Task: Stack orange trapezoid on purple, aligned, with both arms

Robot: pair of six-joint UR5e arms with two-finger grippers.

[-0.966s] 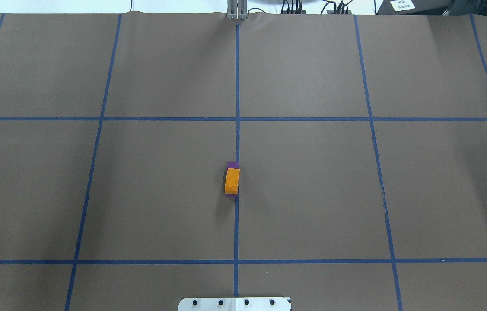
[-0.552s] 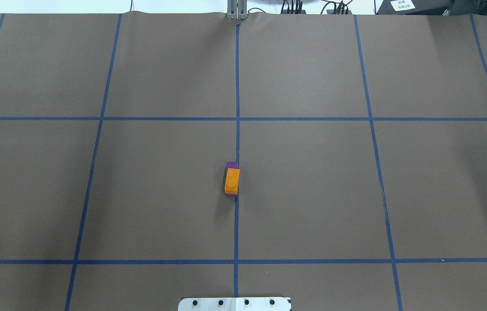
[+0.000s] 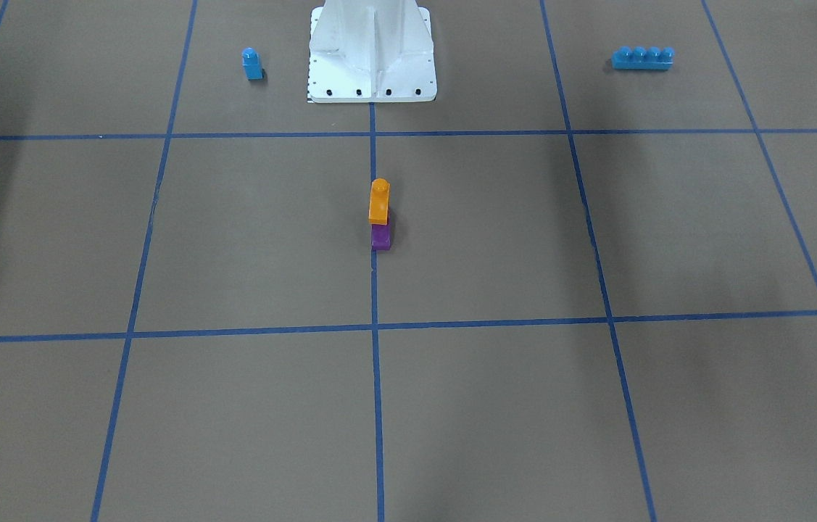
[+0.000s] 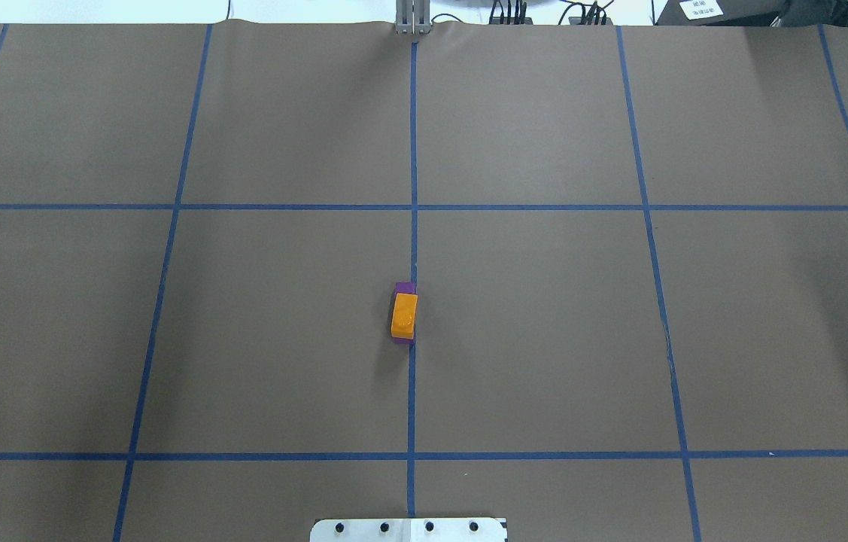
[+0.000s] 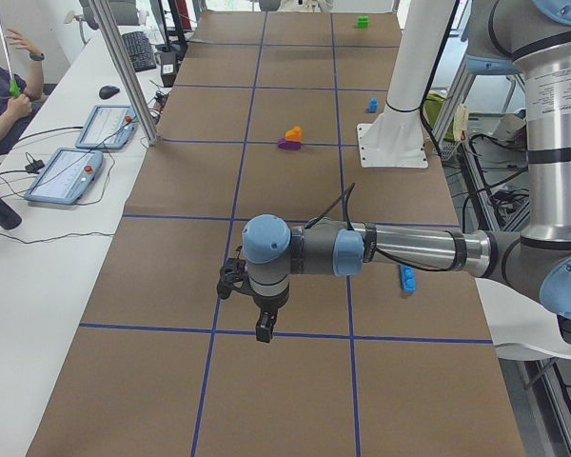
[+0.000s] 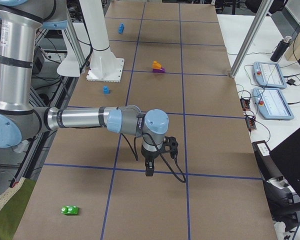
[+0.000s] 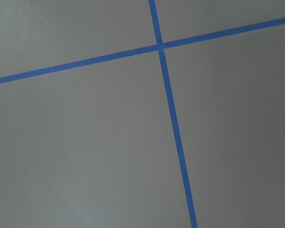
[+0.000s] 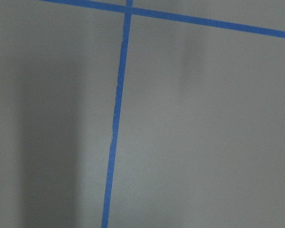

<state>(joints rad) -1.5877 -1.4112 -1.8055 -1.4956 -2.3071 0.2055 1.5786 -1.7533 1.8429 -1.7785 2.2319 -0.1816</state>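
Observation:
The orange trapezoid (image 4: 404,315) sits on top of the purple block (image 4: 405,287) on the centre tape line, with no gripper touching either. In the front-facing view the orange block (image 3: 379,201) lies along the purple one (image 3: 380,237), its stud toward the robot. My left gripper (image 5: 265,328) hangs over the mat far from the stack, seen only in the left side view. My right gripper (image 6: 149,171) hangs likewise, seen only in the right side view. I cannot tell whether either is open or shut. Both wrist views show only mat and tape.
The white base pedestal (image 3: 372,51) stands at the robot's edge. A blue single-stud block (image 3: 252,64) and a blue four-stud brick (image 3: 642,58) lie to either side of it. A green block (image 6: 70,210) lies near the table's right end.

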